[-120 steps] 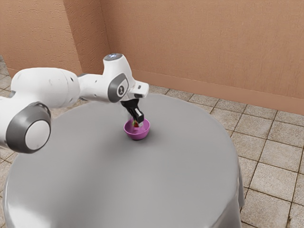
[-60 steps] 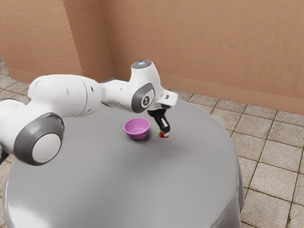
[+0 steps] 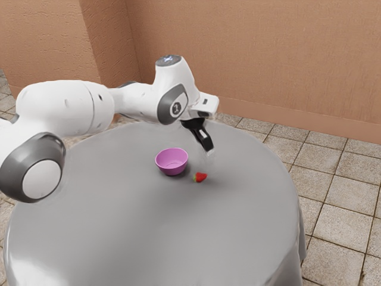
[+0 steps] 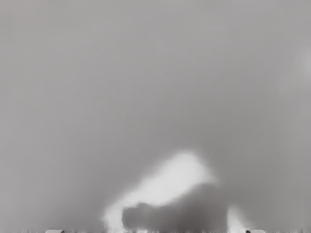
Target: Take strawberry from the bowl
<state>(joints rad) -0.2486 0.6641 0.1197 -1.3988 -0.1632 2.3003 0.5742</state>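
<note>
My gripper (image 3: 208,151) is above the table, up and a little to the exterior view's right of the strawberry (image 3: 200,177), and not touching it. The red strawberry with a green top lies on the grey tabletop, outside the pink bowl (image 3: 172,170) and just to its right in the exterior view. No fruit is visible inside the bowl. In the wrist view, the fingertips of my open gripper (image 4: 154,231) stand far apart at the lower edge, with nothing held between them.
The round table (image 3: 137,232) has a grey cloth. In the wrist view, a bright patch and a dark shadow lie on the cloth (image 4: 146,87). A brown wall (image 3: 256,59) and a tiled floor (image 3: 339,220) are beyond the table.
The strawberry went from the bowl, carried by my gripper toward the exterior view's right, down to the table. My gripper has let go of it and moved up; the bowl stayed put.
</note>
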